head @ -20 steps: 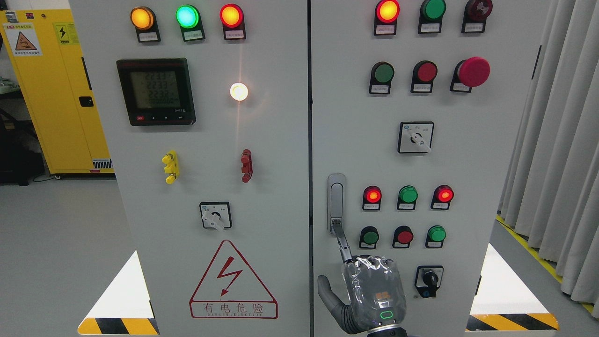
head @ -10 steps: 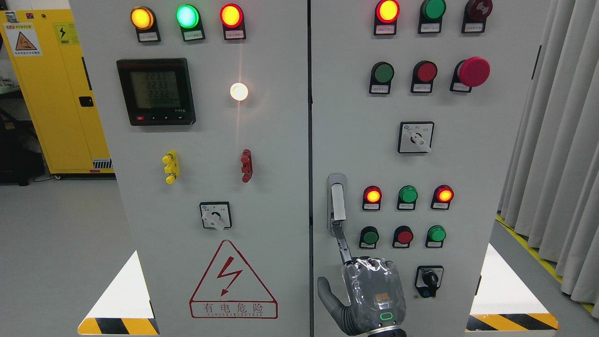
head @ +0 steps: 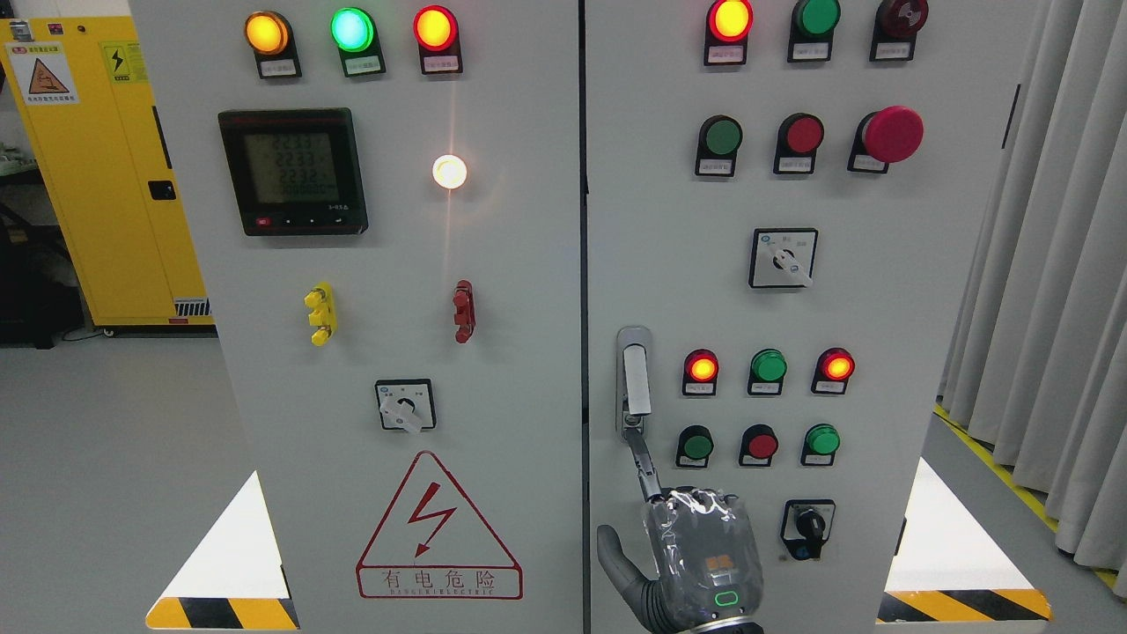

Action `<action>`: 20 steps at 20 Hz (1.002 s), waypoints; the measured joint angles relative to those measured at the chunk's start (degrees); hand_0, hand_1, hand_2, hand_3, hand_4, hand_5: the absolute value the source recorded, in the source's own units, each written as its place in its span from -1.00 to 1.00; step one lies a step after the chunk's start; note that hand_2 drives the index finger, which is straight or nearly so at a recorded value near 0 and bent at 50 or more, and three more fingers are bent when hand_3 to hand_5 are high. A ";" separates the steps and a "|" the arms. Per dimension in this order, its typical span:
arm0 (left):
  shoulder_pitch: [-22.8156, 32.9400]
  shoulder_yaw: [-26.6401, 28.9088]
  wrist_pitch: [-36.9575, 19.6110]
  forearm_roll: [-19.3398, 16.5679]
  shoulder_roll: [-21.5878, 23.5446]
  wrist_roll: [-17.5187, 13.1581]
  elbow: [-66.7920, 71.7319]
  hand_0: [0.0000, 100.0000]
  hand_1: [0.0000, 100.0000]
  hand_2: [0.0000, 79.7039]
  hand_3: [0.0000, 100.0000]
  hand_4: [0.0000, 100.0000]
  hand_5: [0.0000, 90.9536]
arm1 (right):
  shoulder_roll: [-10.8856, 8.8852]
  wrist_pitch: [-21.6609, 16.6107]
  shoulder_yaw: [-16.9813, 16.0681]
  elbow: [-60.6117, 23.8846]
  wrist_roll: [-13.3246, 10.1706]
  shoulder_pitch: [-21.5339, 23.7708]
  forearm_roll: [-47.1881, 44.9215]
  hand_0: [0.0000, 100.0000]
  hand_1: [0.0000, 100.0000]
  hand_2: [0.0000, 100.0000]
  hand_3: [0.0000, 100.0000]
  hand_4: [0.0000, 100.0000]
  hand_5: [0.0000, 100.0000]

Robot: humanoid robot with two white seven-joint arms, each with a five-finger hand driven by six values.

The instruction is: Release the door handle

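Right hand (head: 702,555) at 6 o'clock, index finger (head: 645,462) extended onto the foot of the door handle (head: 634,380), other fingers curled, holding nothing; the handle, a stiff metal lever, looks best gripped at its popped-out flap.

Right hand (head: 696,555) upright, index finger (head: 644,467) extended, others curled.

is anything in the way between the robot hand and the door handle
Nothing visible. The robot hand sits just below the door handle on the right cabinet door, one extended finger reaching up to the handle's lower end. The nearest buttons lie off to the right, clear of that line.
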 measured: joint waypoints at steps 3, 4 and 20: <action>0.00 0.00 0.00 0.00 0.00 0.00 0.00 -0.76 0.11 -1.00 -1.00 -1.00 -1.00 | -0.01 -0.13 0.01 -0.32 -0.47 0.19 0.00 -0.06 -0.31 -1.00 0.94 0.96 1.00; 0.00 0.00 0.00 0.00 0.00 0.00 0.00 -0.76 0.11 -1.00 -1.00 -1.00 -1.00 | -0.01 -0.17 0.02 -0.45 -0.58 0.23 0.00 -0.06 -0.31 -1.00 0.93 0.95 1.00; 0.00 0.00 0.00 0.00 0.00 0.00 0.00 -0.76 0.11 -1.00 -1.00 -1.00 -1.00 | -0.02 -0.85 -0.27 -3.40 -2.55 0.93 -1.54 0.74 -0.40 0.09 0.66 0.60 0.45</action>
